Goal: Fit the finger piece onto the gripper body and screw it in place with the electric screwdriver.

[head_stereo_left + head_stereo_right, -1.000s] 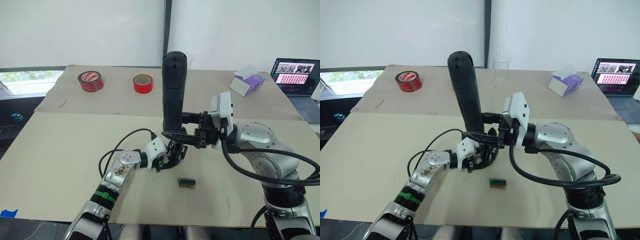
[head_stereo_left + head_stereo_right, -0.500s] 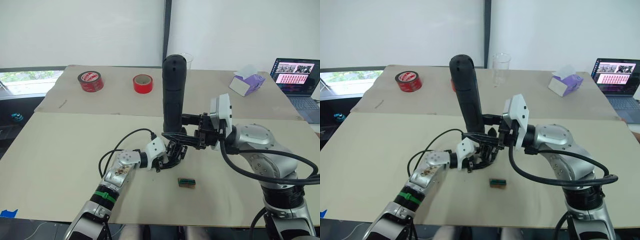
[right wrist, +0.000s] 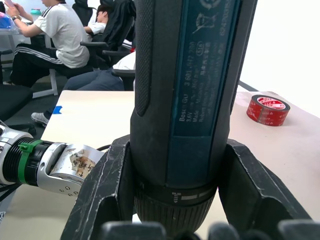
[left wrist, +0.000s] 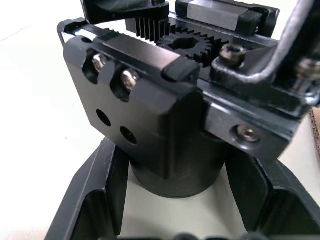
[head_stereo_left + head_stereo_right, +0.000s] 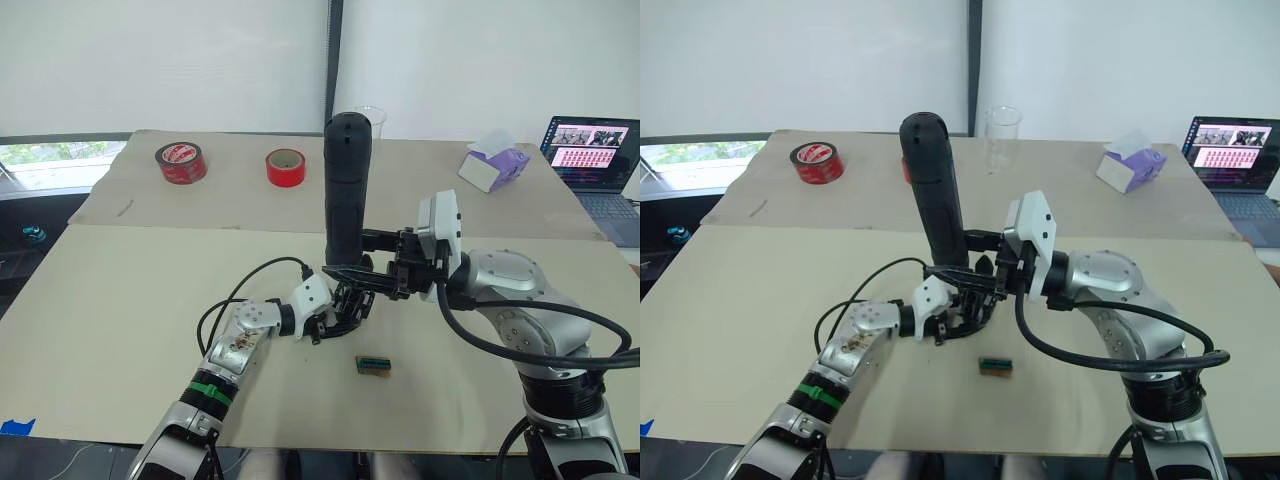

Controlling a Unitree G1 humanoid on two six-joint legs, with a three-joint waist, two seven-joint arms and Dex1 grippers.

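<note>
White walls point(image 5: 180, 60) behind beige tables point(image 5: 100, 300) — seated people point(image 3: 55, 30) on office chairs.

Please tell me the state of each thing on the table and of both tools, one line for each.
Screwdriver: upright, clamped in the right tool, tip down over the gripper body.
Gripper body: held in the left tool, gear side up.
Green block: lying flat, loose.
Two tape rolls: lying flat, untouched.
Glass: upright, looks empty.
Laptop: open, screen on.
</note>
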